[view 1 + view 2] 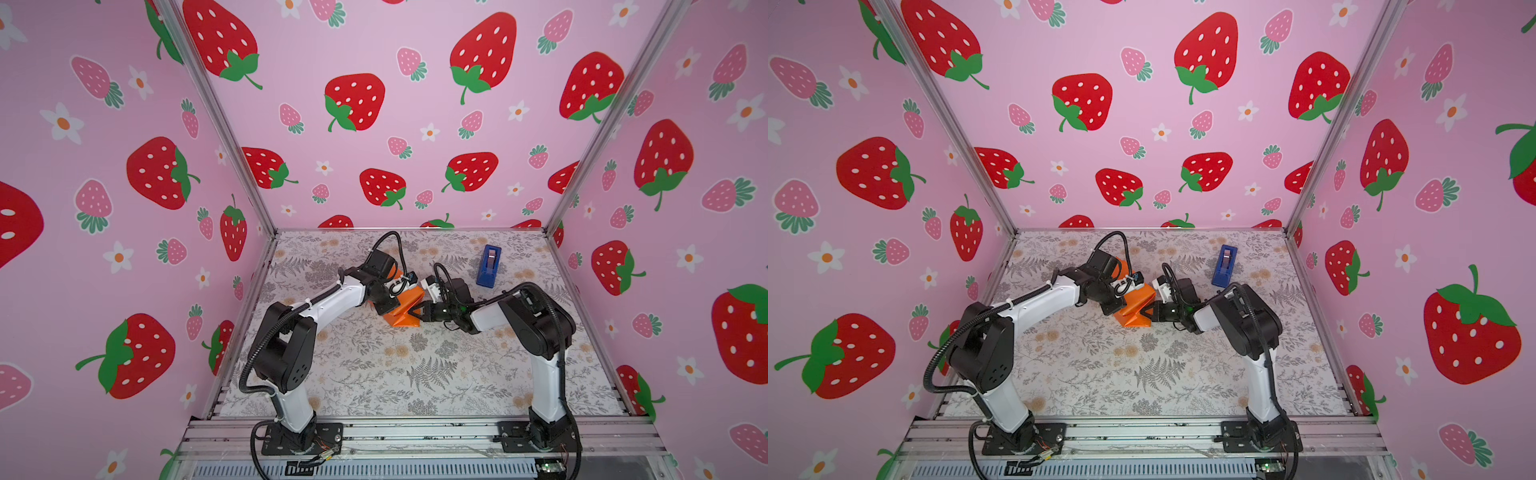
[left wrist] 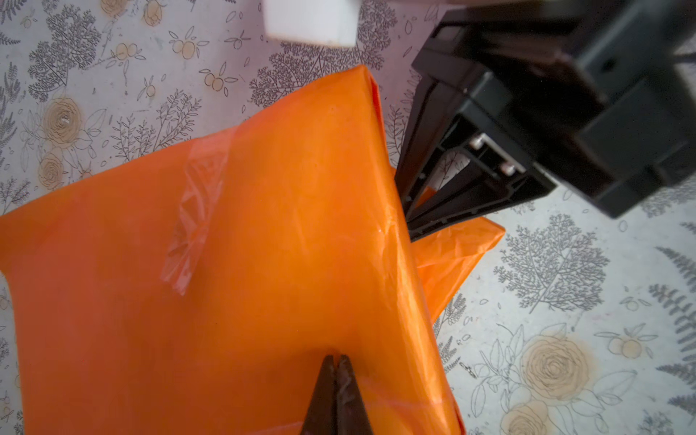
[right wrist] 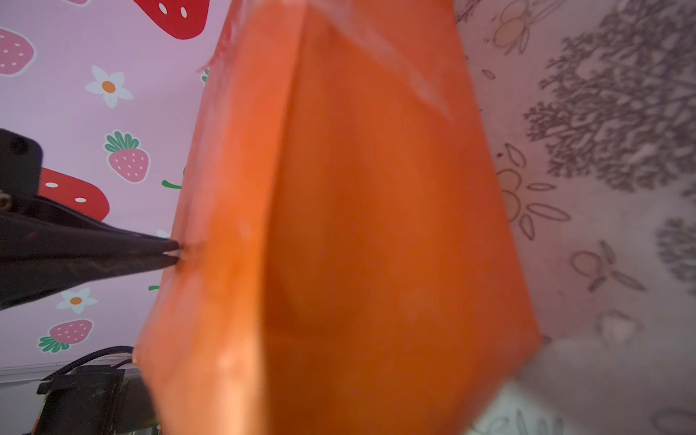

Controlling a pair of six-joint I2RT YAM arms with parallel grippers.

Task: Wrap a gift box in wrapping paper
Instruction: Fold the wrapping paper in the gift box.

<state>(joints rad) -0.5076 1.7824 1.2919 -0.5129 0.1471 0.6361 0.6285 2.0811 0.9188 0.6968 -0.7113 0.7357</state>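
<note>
Both arms point(image 1: 332, 297) angle inward, closed fingers point(image 2: 331, 391) touching the wrapping paper point(image 1: 409, 299).

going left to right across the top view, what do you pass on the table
left arm's base → wrapping paper, folded up into an orange parcel → blue tape dispenser → right arm's base. What overlaps the parcel is left out.

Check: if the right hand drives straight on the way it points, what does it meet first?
The wrapping paper. The shut right hand points into its folded end flap, tips right at it; nothing lies between. Whether it touches or pinches the flap, I can't tell.
</note>
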